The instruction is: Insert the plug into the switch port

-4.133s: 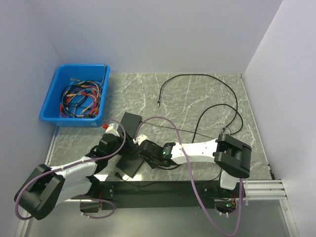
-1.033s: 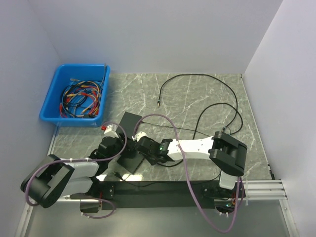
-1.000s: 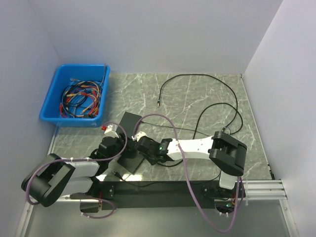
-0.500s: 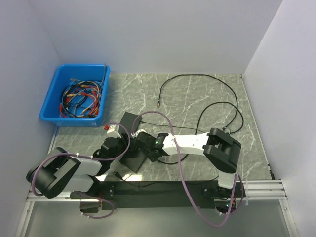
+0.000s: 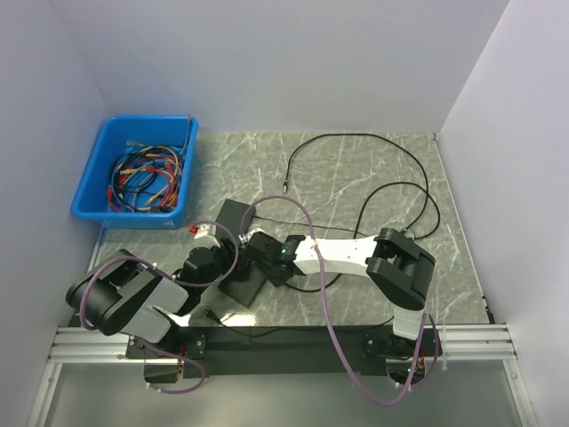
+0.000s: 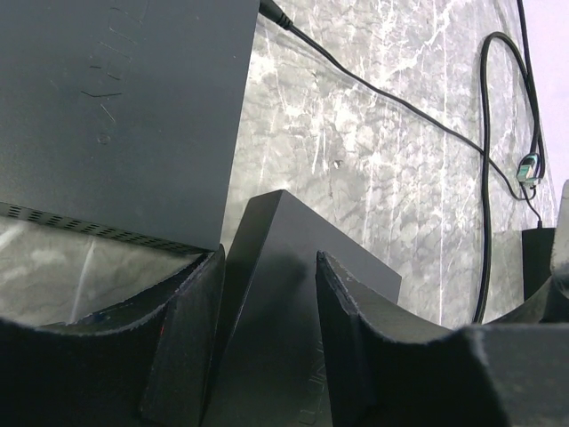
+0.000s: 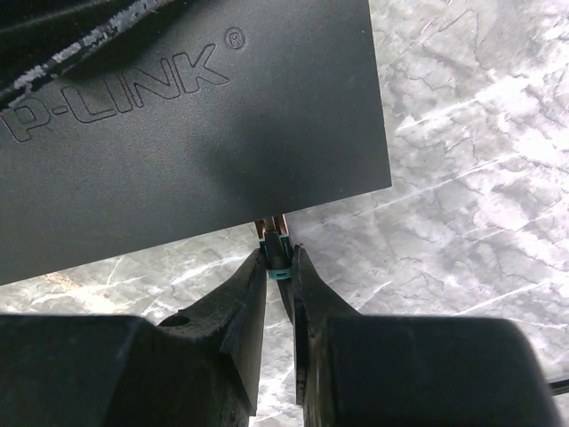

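The black TP-LINK switch [image 5: 246, 283] sits tilted at the near middle of the table. My left gripper [image 5: 227, 265] is closing on it; in the left wrist view its fingers [image 6: 187, 329] are at both sides of the switch [image 6: 284, 294]. My right gripper [image 5: 255, 252] reaches in from the right and is shut on the teal-collared plug [image 7: 277, 253]. In the right wrist view the plug's gold-contact tip meets the edge of the switch [image 7: 196, 133], just under its top face. The port itself is hidden.
A second black box [image 5: 233, 216] lies just beyond the switch, also in the left wrist view [image 6: 116, 107]. A long black cable [image 5: 391, 156] loops across the right half, with a loose end [image 5: 284, 187]. A blue bin [image 5: 102, 173] of coloured cables stands far left.
My right arm has shifted a little, with the plug at the switch's edge. My left arm has folded in closer, its gripper closing on the switch, which shifted slightly.
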Robot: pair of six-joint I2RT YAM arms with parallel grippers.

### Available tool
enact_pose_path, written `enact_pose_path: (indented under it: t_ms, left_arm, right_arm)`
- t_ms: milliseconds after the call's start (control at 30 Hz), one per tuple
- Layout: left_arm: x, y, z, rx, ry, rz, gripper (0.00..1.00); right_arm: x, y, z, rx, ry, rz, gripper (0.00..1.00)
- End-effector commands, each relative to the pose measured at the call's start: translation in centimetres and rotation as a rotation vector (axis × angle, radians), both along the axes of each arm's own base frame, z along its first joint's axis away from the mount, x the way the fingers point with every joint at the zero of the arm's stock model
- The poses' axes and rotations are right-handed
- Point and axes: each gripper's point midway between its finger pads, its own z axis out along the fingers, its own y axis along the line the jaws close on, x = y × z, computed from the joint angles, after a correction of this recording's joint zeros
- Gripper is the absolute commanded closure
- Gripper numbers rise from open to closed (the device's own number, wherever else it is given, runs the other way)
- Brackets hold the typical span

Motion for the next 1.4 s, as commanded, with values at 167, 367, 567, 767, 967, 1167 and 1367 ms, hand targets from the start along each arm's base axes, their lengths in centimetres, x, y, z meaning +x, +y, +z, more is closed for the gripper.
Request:
enact_pose_path:
  t_ms: [167, 367, 567, 767, 967, 1167, 1367]
  left_arm:
    - [-6.7, -2.2, -4.4, 0.012, 0.225, -0.249, 0.50]
    - [-6.8, -2.4, -4.5, 0.012, 0.229, -0.265, 0.50]
    - [-6.9, -2.6, -4.7, 0.012, 0.233, -0.281, 0.51]
    - [-7.0, -3.1, -4.6, 0.008, 0.227, -0.310, 0.51]
    - [-7.0, -3.2, -4.9, 0.012, 0.241, -0.315, 0.51]
    - [-6.9, -3.1, -5.3, 0.022, 0.256, -0.308, 0.51]
    - [-6.8, -3.2, -5.5, 0.022, 0.263, -0.310, 0.52]
  right_arm:
    - [7.2, 11.0, 13.8, 0.591, -0.315, -0.025, 1.00]
    - [8.0, 12.1, 15.1, 0.614, -0.337, -0.005, 1.00]
    - [8.2, 12.7, 16.1, 0.677, -0.345, 0.000, 1.00]
    - [9.1, 13.1, 15.8, 0.705, -0.356, -0.008, 1.00]
    - [9.9, 13.5, 15.6, 0.707, -0.370, -0.002, 1.00]
    - [10.4, 12.5, 14.8, 0.685, -0.383, -0.023, 1.00]
    - [10.5, 12.0, 14.8, 0.680, -0.392, -0.027, 1.00]
